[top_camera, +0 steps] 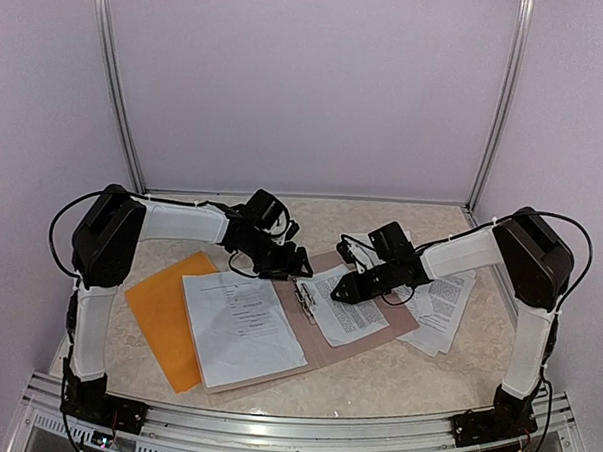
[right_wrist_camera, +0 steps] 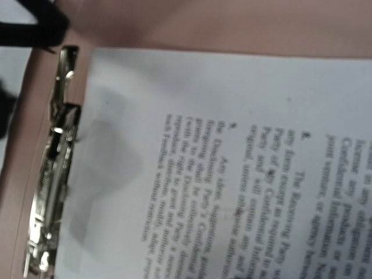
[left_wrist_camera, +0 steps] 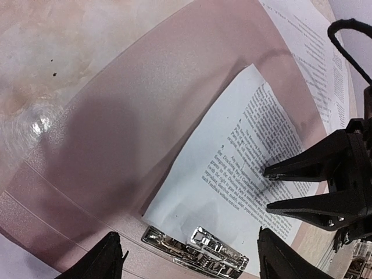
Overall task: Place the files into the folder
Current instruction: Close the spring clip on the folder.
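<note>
The left jaws stand wide open, their two black fingers (left_wrist_camera: 109, 258) spread at the bottom of the left wrist view on either side of a shiny metal spring clip (left_wrist_camera: 197, 247). The right jaws are parted by a narrow gap. Their pointed black fingers (left_wrist_camera: 314, 163) reach in from the right of that view, with the tips over a white paper sheet printed with black text (left_wrist_camera: 232, 174); I cannot tell whether they touch it. That sheet lies on a stiff grey-brown clipboard (left_wrist_camera: 145, 116), one short edge just beside the clip, and I cannot tell whether the clip pins it. In the top view its long axis runs from the upper middle toward the bottom of the frame, leaning a little right. A larger-looking white printed sheet (top_camera: 242, 329) lies flat at lower centre-left, its long axis tilted the same way. It covers the clipboard's left part and overlaps the right edge of the flat orange plastic folder (top_camera: 157, 315). The folder lies flat on the pale marbled tabletop (top_camera: 395, 375) at lower left, below the left arm, its long axis running from upper left to lower right. A fanned pile of white printed sheets (top_camera: 446, 307) lies at right of centre, partly under the right arm, touching the clipboard's right edge.
</note>
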`<state>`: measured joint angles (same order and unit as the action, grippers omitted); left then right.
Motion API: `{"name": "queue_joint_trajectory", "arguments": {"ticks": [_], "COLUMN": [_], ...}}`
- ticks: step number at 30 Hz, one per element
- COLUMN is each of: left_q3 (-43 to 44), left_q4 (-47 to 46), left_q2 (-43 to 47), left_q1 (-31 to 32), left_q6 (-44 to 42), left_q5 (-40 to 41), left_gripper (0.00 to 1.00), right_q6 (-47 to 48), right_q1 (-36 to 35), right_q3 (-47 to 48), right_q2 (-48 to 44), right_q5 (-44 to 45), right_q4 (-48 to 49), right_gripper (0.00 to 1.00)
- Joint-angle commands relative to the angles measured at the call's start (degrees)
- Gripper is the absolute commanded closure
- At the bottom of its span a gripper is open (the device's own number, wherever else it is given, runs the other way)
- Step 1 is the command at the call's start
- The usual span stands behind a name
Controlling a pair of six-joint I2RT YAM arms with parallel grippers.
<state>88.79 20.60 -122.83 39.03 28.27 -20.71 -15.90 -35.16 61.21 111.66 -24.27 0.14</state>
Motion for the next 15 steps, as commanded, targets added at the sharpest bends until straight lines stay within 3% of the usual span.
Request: {"name": "queue_joint_trajectory", "arguments": {"ticks": [1,15], "left_q3": [2.4,3.0], "left_q4": [1.3,-0.3], "left_q2": [-3.0,-4.0], "left_q1": [-0.4,-0.4], "left_q6": [-0.5,-0.3], "left_q5": [-1.6,-5.9], "left_gripper": [0.24,0.26], "right_q6": [0.4,0.6], "right_q1": [-0.7,-0.6], "right_q3": [0.2,0.8], "right_q2": [2.0,2.3], "right_q5": [0.1,0.3], "right_q4": [-0.5,-1.3], "right_gripper": [0.69,0.69]}}
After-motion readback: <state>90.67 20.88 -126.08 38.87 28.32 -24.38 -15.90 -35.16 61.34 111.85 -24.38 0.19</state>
